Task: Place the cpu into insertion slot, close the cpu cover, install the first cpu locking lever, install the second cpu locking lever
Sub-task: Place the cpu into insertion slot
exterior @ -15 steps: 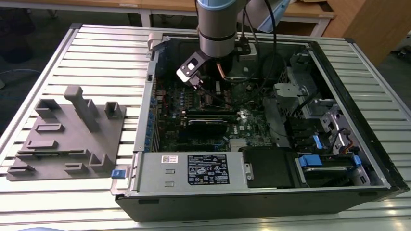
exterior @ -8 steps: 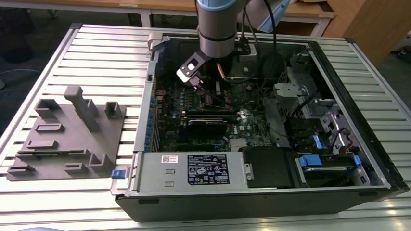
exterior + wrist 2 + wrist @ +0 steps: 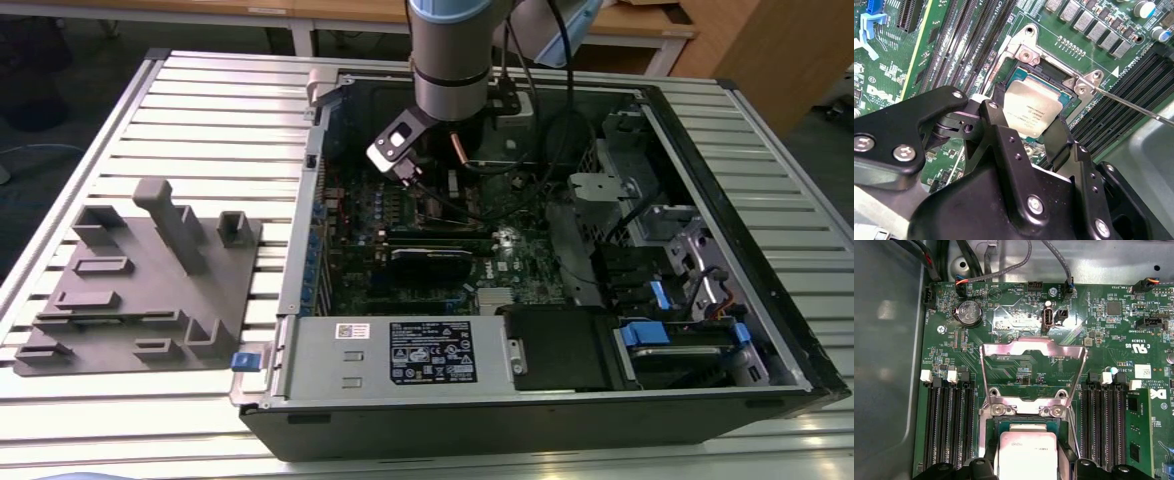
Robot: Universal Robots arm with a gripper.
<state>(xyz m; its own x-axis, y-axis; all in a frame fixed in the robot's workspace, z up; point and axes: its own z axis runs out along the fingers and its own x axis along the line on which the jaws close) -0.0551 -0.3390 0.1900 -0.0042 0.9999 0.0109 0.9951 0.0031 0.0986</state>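
Note:
The cpu [image 3: 1036,107], a pale silvery square chip, sits between my gripper's [image 3: 1029,120] two black fingers [image 3: 996,107], which press on its opposite edges. It hangs level, just over the insertion slot [image 3: 1049,77], whose dark frame shows around it in both wrist views. In the first wrist view the cpu [image 3: 1026,452] covers most of the insertion slot [image 3: 990,432]. The cpu cover [image 3: 1034,347], a thin metal frame, stands swung open beyond the slot. A thin locking lever rod [image 3: 1134,106] sticks out to one side. In the exterior view the gripper [image 3: 420,185] is low inside the open computer case.
Long black memory slots [image 3: 949,425] run along both sides of the socket [image 3: 1104,425]. Cables [image 3: 1004,260] hang by the board's edge near the case wall. In the exterior view a grey fixture block [image 3: 134,280] lies on the table at the exterior view's left, and a power supply [image 3: 400,350] fills the case's near side.

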